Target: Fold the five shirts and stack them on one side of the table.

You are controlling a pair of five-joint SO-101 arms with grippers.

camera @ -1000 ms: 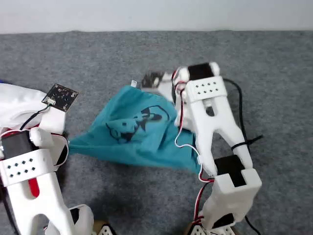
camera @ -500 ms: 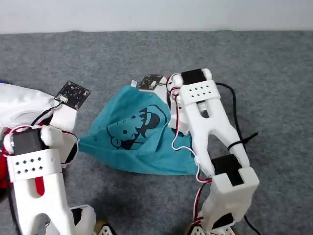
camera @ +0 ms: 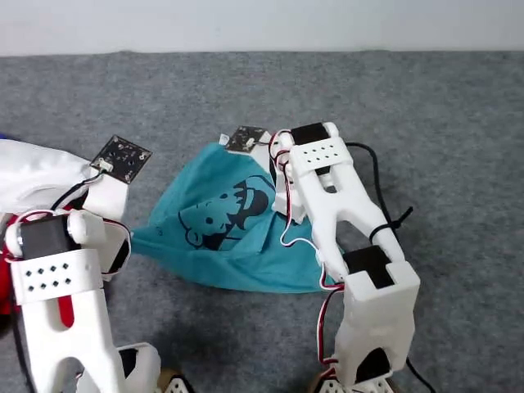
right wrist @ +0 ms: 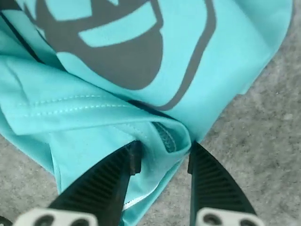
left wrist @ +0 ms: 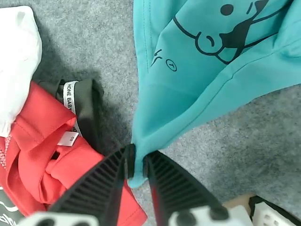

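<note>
Left gripper [left wrist: 136, 162]: jaws nearly closed, pinching the teal shirt [camera: 229, 221] at its 9 o'clock corner. Right gripper [right wrist: 160, 155]: jaws part-spread, around a bunched fold at 3 o'clock, which its arm hides from above. The shirt lies mid-table [camera: 442, 123].

The teal shirt [camera: 221, 221] is made of soft, matt cloth with stitched hems and a flat black print. The table [camera: 442, 106] is covered in rough grey felt-like fabric. The arms [camera: 336, 205] are cased in smooth white plastic, and the left gripper [left wrist: 138, 157] is fitted with fingers [left wrist: 101, 179] of ribbed black plastic. The red garment [left wrist: 33, 136] is made of matt cloth.
</note>
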